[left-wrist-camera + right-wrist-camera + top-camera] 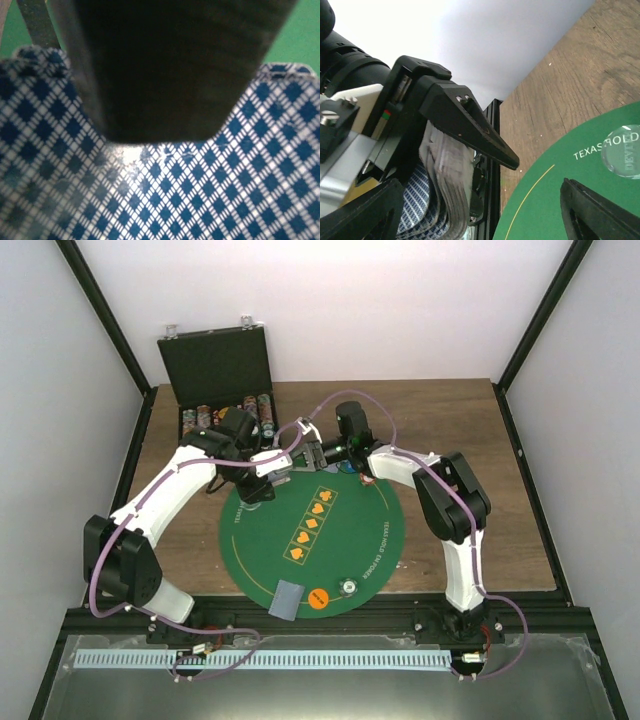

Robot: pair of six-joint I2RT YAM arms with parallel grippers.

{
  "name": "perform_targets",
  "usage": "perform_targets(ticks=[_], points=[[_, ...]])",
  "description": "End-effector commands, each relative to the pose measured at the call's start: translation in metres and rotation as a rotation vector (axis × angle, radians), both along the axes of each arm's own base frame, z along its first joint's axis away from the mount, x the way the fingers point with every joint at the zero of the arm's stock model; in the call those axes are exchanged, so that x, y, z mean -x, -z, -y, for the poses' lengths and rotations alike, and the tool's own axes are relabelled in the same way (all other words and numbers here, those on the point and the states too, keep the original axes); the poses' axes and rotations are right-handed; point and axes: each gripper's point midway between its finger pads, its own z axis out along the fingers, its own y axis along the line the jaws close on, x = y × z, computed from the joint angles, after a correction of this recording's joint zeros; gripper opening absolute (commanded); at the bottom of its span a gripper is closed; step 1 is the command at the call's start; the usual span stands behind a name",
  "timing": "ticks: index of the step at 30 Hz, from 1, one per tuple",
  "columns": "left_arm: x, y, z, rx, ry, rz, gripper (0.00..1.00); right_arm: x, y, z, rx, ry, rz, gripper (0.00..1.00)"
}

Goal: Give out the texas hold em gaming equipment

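Early stage: one card [286,599], an orange disc [318,599] and a clear disc [349,586] lie at the mat's [340,530] 6 o'clock, the left claw [480,175] clamps the deck [447,175] near 11 o'clock, the right claw [480,210] gapes empty beside it, and a card and discs also lie near 12 to 1 o'clock.

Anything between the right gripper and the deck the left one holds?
Nothing visible. The right gripper stands open beside the deck of cards, which the left gripper clamps; only that gripper's own finger lies across the deck's face.

green mat [345,552]: on wooden table [460,430] | black case [215,362]: open (far-left corner)
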Motion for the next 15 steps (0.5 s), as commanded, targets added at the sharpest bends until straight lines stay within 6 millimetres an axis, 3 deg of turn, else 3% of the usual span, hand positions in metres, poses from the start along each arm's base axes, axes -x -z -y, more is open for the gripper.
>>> perform_targets(ticks=[1,10,15], points=[[-0.004,-0.009,0.007,0.031,0.019,0.015,0.5,-0.003,-0.016,-0.008,-0.043,-0.023,0.039,0.86],[-0.007,-0.01,0.007,0.027,0.013,0.023,0.5,0.004,-0.02,-0.01,-0.066,-0.054,0.056,0.87],[-0.008,-0.012,0.009,0.034,0.013,0.023,0.5,0.031,-0.031,-0.013,-0.133,-0.18,0.12,0.93]])
